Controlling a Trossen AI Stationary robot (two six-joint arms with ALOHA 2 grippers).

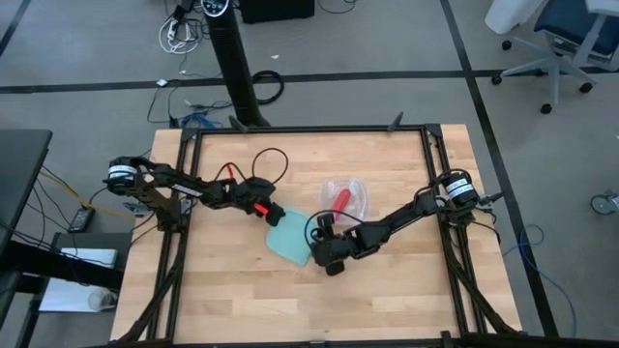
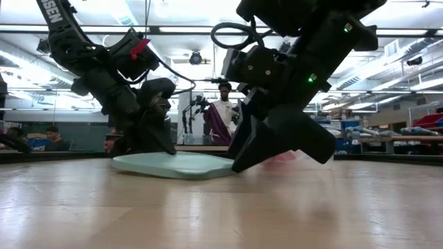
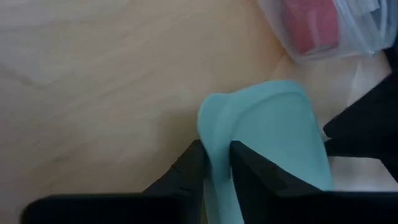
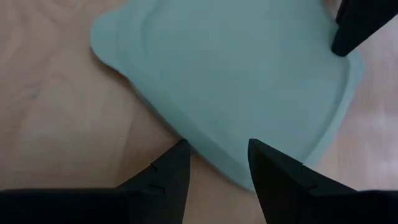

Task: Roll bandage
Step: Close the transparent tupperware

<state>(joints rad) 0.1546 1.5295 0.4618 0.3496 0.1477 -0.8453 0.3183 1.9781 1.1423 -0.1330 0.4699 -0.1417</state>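
We see a light-blue container (image 1: 288, 238), pale wood table (image 1: 387, 309), and probably red bandage (image 1: 340, 197) inside clear plastic tub.

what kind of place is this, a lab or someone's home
Most likely a robotics lab or workshop, not a home: a wooden table in a black frame carries two robot arms, loose cables and an office chair stand on the floor, and a person waits among workbenches behind.

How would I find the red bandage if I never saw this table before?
Start at the wooden table and find the light-blue flat lid in the middle. Just behind it, toward the right arm's side, sits a clear plastic tub. The bandage is the bright red thing inside that tub, the only red among blue and clear.
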